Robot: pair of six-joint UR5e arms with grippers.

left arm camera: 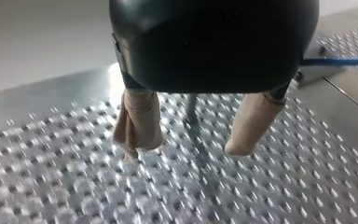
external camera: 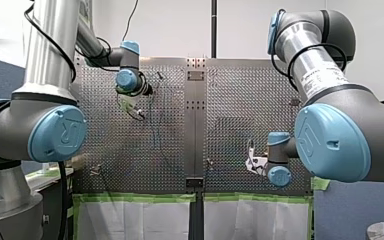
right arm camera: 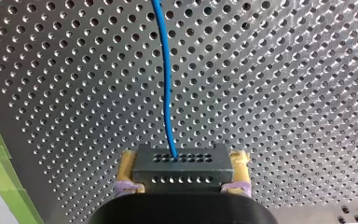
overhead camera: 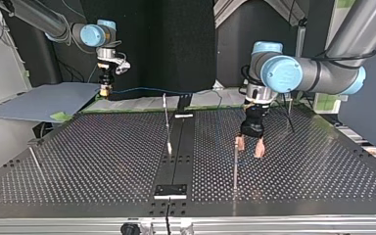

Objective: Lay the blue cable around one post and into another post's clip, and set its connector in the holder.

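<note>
My right gripper (right arm camera: 182, 164) is shut on the black connector (right arm camera: 182, 173), its yellow pads (right arm camera: 240, 164) on both sides. The blue cable (right arm camera: 167, 88) leaves the connector and runs ahead over the perforated plate. In the top view this gripper (overhead camera: 106, 90) hangs at the far left edge and the cable (overhead camera: 142, 90) stretches rightwards from it. My left gripper (left arm camera: 186, 149) is open, its beige pads (left arm camera: 249, 123) just above the plate. A thin post (left arm camera: 191, 106) stands ahead between the fingers. In the top view the left gripper (overhead camera: 249, 145) is right of centre, beside a post (overhead camera: 235, 166).
A tilted thin post (overhead camera: 166, 122) stands near the table's centre strip, and another (overhead camera: 34, 157) leans at the top view's left. A small dark plate (overhead camera: 171, 190) sits on the near end of the strip. A grey sheet (overhead camera: 39, 100) lies beyond the far left edge.
</note>
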